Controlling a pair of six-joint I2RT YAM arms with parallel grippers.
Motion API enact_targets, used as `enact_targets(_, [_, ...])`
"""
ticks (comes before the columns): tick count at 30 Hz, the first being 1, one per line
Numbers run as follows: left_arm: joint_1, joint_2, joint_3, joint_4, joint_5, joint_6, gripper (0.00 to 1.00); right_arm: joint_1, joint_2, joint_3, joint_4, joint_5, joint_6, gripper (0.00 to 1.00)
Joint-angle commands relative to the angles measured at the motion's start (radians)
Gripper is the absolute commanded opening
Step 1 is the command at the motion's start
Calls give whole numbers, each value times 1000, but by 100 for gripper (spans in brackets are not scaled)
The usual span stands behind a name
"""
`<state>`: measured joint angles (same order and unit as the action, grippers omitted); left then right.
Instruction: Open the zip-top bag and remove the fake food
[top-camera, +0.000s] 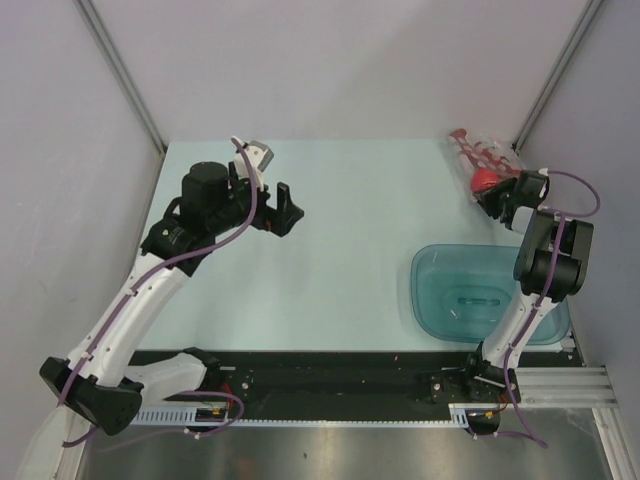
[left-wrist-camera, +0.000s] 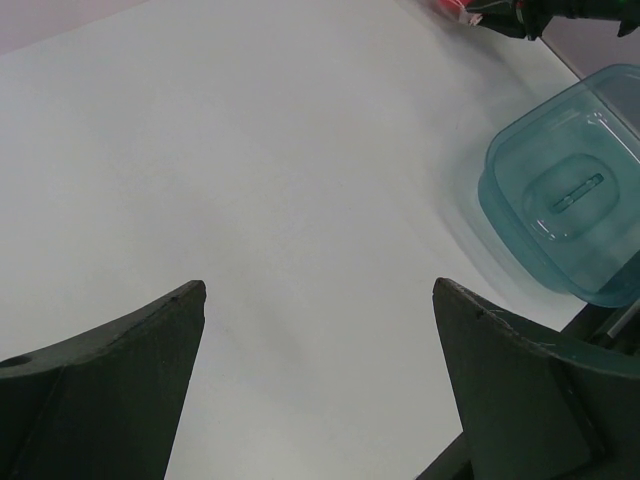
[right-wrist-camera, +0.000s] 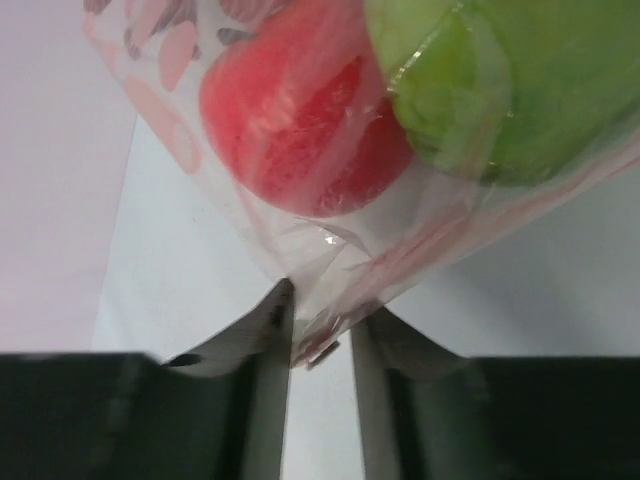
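Observation:
The zip-top bag (top-camera: 487, 160) lies at the table's far right corner. It is clear plastic with a pinkish-red zip strip (right-wrist-camera: 500, 225). Inside it show a round red fruit (right-wrist-camera: 300, 130) and a lime-green fruit (right-wrist-camera: 510, 80). My right gripper (right-wrist-camera: 325, 310) is closed narrowly on the bag's corner at the end of the zip strip, with the plastic drawn in between its fingers. In the top view the right gripper (top-camera: 502, 197) is just in front of the bag. My left gripper (top-camera: 278, 210) is wide open and empty, hovering over the left half of the table.
A translucent teal-blue tray (top-camera: 440, 300) stands at the near right by the right arm's base; it also shows in the left wrist view (left-wrist-camera: 520, 160). Grey walls close the table at the back and sides.

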<state>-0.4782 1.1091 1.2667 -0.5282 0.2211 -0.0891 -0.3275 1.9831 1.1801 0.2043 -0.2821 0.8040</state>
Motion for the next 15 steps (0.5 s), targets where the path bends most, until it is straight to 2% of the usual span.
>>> enact_targets(1, [-5,18,46,-21,66,-24,99,-7,-9,12,63,-43,14,19])
enact_targets(4, [-5,40,57,-45,93,-34,97,-2,-24,47,17,-66,-3,8])
enact_targets(5, [-5,41,57,-50,101,-37,97,8,-27,61,0,-80,-14,1])
enact_targets(6, [-5,43,54,-52,106,-40,96,18,-35,78,-43,-88,-26,0])
enact_targets(9, [-5,32,27,-32,115,-64,96,70,-62,115,-115,-117,-51,0])
enact_targets(15, [-3,58,8,0,152,-121,96,218,-127,56,-137,-169,1,0])
